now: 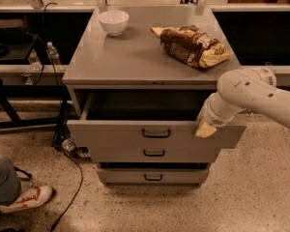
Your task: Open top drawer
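Grey top drawer (111, 138) stands open; gripper (205, 128) sits on its front's upper right edge, grip state unclear.

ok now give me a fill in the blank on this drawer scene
1. The top drawer stands ____, its dark inside showing.
2. The pincer is at that drawer front's ____ end in the picture.
3. Below it sit ____ more drawers.
4. The white bowl stands ____ of the brown bag.
Missing words: open; right; two; left.
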You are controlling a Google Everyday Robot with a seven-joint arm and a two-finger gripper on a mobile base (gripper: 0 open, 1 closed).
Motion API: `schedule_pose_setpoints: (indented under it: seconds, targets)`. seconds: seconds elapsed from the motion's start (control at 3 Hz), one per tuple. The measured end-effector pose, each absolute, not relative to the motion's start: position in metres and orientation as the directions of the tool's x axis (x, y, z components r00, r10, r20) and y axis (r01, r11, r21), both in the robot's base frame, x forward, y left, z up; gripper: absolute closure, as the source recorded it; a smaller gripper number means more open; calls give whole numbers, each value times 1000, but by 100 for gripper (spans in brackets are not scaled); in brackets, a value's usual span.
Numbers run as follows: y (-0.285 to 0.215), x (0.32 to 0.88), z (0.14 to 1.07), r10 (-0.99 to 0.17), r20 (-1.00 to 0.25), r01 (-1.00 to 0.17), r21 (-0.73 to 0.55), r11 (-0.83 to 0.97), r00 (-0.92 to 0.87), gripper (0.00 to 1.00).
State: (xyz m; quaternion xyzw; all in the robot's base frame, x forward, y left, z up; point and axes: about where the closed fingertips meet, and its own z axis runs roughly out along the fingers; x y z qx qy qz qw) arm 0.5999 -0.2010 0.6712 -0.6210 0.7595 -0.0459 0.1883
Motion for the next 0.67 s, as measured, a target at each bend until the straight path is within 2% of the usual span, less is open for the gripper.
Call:
schedule_pose_setpoints:
  seconds: [0.33, 0.67]
  targets:
    - [-201, 595, 669, -963, -224, -928, -304, 215, -150, 100]
    - [-203, 556, 666, -965, -222, -930, -306, 205, -140, 100]
